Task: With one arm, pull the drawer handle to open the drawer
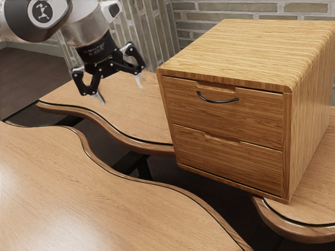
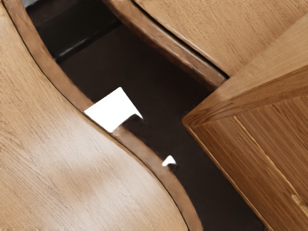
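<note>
A wooden cabinet (image 1: 246, 104) with two drawers stands on the table at the exterior view's right. Its top drawer (image 1: 225, 112) has a thin black curved handle (image 1: 217, 100) and sits flush with the front, as does the lower drawer (image 1: 227, 159). My gripper (image 1: 119, 89) hangs open in the air at the upper left, well apart from the handle, with nothing between its fingers (image 1: 99, 97). In the wrist view the cabinet's corner (image 2: 250, 120) lies ahead of the hand.
Curved wooden tabletops (image 1: 63, 193) surround a dark gap (image 1: 104, 141) between them. The cabinet rests partly on a rounded table section (image 1: 303, 214). A brick wall (image 1: 230, 10) stands behind. In the wrist view, the gap (image 2: 144, 86) runs between table edges.
</note>
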`<state>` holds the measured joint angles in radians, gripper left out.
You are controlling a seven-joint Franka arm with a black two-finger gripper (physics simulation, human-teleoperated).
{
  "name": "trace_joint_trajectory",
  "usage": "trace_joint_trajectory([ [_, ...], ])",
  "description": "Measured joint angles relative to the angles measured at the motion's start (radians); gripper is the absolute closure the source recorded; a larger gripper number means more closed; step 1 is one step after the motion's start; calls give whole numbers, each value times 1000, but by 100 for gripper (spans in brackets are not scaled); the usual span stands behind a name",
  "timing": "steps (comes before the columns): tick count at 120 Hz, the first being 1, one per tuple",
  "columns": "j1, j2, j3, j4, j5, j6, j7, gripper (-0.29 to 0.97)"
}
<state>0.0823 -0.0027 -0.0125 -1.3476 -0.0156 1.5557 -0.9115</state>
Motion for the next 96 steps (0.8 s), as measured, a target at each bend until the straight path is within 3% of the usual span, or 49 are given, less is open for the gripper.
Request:
trace_joint_trajectory([
  [16, 16, -73, -5, -157, 8, 106, -184, 0],
  [29, -216, -107, -7, -240, 18, 235, -316, 0],
  [36, -274, -105, -6, -257, 20, 293, -380, 0],
  [65, -231, -68, 2, -287, 23, 456, -592, 0],
  [96, -243, -60, 0, -295, 32, 523, -769, 0],
])
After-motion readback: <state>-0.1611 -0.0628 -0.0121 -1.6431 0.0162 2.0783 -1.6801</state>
